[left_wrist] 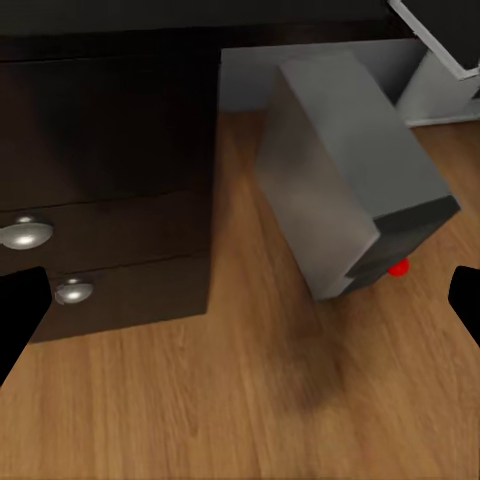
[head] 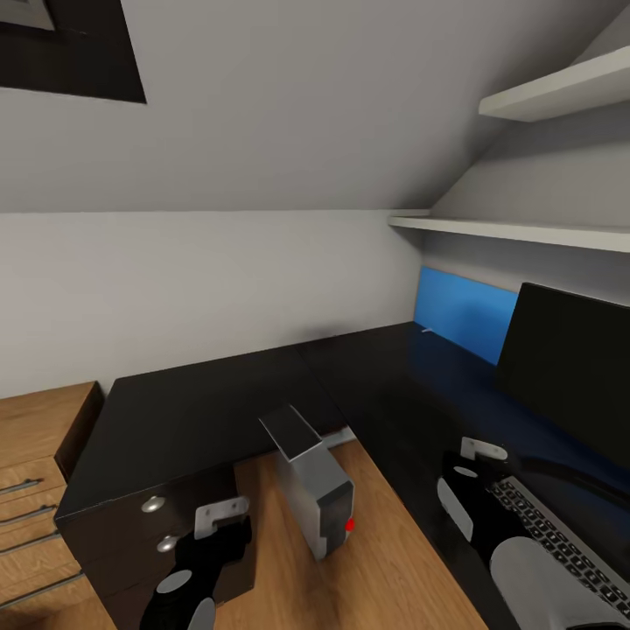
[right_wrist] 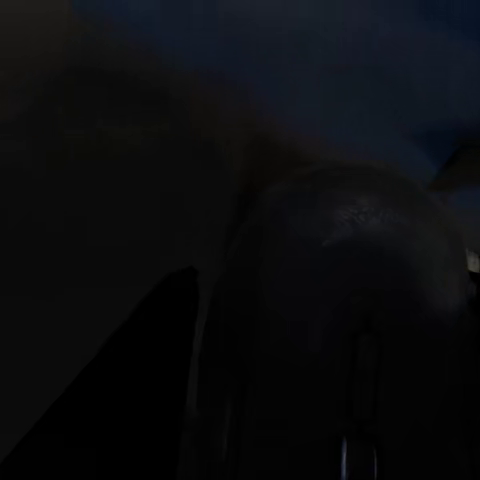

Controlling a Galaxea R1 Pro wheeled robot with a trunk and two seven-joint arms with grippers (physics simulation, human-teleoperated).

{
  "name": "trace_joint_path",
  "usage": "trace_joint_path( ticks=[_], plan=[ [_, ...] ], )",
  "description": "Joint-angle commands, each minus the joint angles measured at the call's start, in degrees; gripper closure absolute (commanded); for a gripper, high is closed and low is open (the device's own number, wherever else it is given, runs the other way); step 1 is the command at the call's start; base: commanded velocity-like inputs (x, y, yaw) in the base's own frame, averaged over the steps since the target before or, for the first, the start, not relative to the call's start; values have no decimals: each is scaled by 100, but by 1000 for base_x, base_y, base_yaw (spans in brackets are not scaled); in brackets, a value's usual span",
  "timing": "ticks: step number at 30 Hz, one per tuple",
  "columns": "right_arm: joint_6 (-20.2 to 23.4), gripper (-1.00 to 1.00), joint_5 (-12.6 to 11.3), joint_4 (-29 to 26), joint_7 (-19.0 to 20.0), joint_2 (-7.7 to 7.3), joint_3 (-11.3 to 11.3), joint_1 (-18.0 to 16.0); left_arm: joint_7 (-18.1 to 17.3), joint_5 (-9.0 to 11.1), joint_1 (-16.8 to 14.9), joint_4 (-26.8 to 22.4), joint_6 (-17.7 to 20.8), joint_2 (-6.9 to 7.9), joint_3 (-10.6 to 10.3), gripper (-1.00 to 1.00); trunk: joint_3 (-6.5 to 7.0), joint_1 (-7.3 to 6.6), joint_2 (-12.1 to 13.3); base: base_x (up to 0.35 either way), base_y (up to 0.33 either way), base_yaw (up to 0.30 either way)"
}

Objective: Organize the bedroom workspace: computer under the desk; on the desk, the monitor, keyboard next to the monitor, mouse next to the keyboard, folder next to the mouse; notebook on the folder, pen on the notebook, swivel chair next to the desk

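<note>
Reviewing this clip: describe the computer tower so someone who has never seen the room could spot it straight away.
Start from the long glossy black desk in the corner under the sloped ceiling. In the gap beneath it, on the wood plank floor just right of the black drawer unit, the computer stands upright. It is the only grey-silver box there, with a small red dot on its front, unlike the knobbed black drawers.

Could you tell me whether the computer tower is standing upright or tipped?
Upright: the computer stands on the wood floor beside the desk.

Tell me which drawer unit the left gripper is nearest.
The black three-drawer unit under the desk; left gripper hangs right before it. The light wood cabinet stands farther left.
</note>
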Motion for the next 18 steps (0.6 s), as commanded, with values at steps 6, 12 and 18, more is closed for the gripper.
trace_joint_path(
  ticks=[6,12,18],
  plan=[
    [50,100,-21,-7,-40,-17,47,-3,54,60,-3,7,18,1,-12,-100,-6,3,-4,130,-1,0],
    [50,100,-21,4,-40,-31,44,-3,48,60,-3,16,20,-1,-23,-100,-6,3,-4,72,-23,0],
    [22,100,-21,15,-40,-43,39,-11,48,60,-3,2,21,-21,-71,-100,-24,24,-44,6,-2,0]
  ],
)
